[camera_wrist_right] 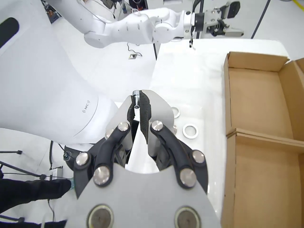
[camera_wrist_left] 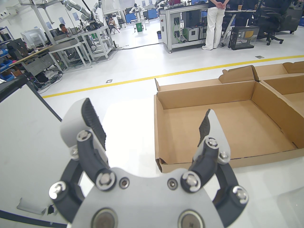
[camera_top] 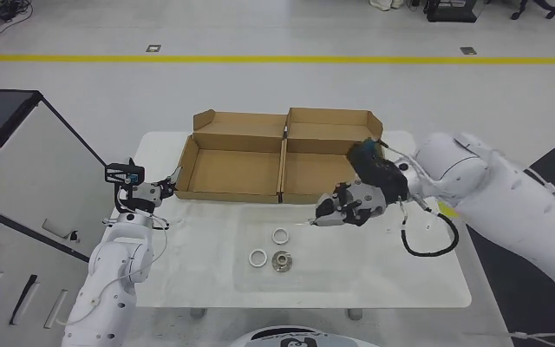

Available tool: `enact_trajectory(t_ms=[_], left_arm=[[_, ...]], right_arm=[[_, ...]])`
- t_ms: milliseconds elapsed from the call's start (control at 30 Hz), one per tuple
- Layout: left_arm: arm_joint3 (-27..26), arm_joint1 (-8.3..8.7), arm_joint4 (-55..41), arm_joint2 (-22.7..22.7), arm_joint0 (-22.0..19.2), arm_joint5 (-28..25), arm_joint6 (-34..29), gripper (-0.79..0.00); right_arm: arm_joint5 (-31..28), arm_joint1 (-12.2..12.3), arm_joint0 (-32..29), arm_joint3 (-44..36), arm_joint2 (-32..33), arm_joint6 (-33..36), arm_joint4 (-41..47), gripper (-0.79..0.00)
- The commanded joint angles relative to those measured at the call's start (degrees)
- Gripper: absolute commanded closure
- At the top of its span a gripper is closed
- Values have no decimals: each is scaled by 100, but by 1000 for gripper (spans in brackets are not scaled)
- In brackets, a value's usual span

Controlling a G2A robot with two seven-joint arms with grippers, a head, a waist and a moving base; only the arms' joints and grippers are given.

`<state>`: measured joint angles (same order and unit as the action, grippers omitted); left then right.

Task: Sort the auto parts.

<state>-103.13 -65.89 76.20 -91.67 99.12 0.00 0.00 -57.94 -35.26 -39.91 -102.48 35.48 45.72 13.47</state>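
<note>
Threaded metal stud (camera_wrist_right: 135, 97) is pinched between the tips of the right jaws and held off the counter (camera_top: 364, 269), one end poking out past the tips. The right jaws are pressed together on it. They hang just in front of the right cardboard box (camera_top: 325, 169), near its front wall and outside it.

Three loose parts lie on the counter past the right jaws' tips, outside the boxes. A flat metal ring (camera_top: 281, 235) lies nearest the tips. A second flat ring (camera_top: 258, 257) lies farther out. A flanged hub (camera_top: 280, 260) sits just beside the second ring; cannot tell if they touch. In the right wrist view one jaw finger partly hides the second ring and most of the hub.

Left cardboard box (camera_top: 230, 169) sits side by side against the right one, and both have their back flaps open.

The left jaws are spread wide, black ribbed pads (camera_wrist_left: 93, 122) facing each other. They sit over the counter's left edge, well apart from the right jaws, with the left box between the two. The tips point at that box, and its near corner lies just beyond them.

A white panel (camera_top: 35, 173) stands behind the left jaws, off the counter. A yellow floor line (camera_top: 260, 58) runs beyond the boxes, far from both jaws.
</note>
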Motion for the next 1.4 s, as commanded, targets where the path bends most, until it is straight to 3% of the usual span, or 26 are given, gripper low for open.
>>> enact_trajectory(t_ms=[0,467,900,1000,1200,1367], left_arm=[[0,0,0,0,0,0,0,-785],[0,0,0,0,0,0,0,-785],[0,0,0,0,0,0,0,-785],[0,0,0,0,0,0,0,-785],[0,0,0,0,0,0,0,-785],[0,0,0,0,0,0,0,-785]], right_arm=[[-6,31,-24,-50,86,57,233,0],[-6,-161,-600,-359,1076,58,1120,0],[-6,-210,-663,-401,1161,58,1096,0],[153,-225,-715,-516,1240,11,684,0],[-6,-351,-958,-743,1263,-564,1446,0],[-6,-535,-1095,-958,1436,-562,2206,0]])
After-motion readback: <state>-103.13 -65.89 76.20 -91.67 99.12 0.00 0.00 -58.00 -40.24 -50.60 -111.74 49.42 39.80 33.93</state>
